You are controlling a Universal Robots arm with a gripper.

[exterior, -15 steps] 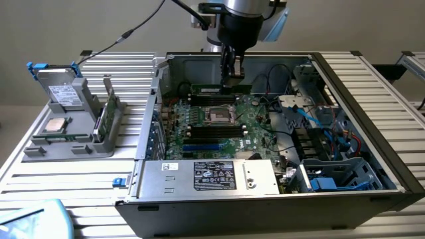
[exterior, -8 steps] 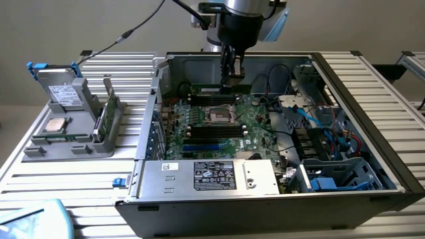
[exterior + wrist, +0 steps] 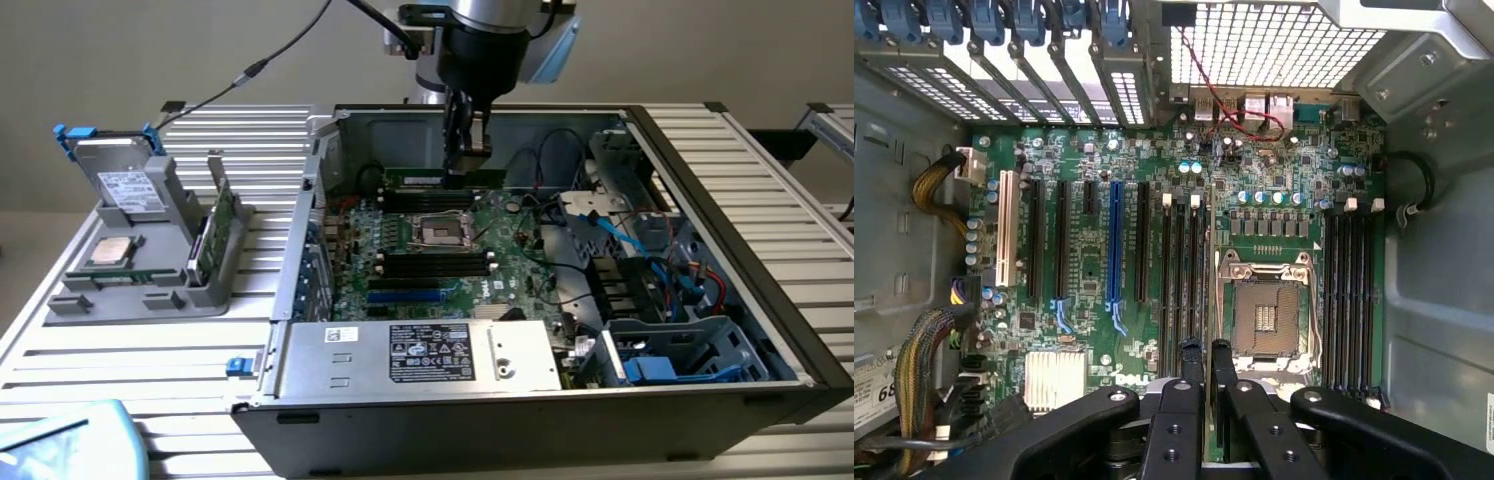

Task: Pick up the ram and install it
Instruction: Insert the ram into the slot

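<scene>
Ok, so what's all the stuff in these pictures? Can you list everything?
slatted table: one, silver, under everything.
computer case: one, black and grey, open, on the table.
motherboard: one, green, inside the case.
processor socket: one, silver, empty, on the motherboard.
labelled metal box: one, silver, inside the case's near edge.
holder: one, grey, exterior view's left of the case.
hard drive: one, silver with blue tabs, standing in the holder.
processor chip: one, silver, lying in the holder.
green board: one, upright in the holder.
ram: one, green, in the gripper, over the motherboard.
gripper: one, black, shut on the ram.
</scene>
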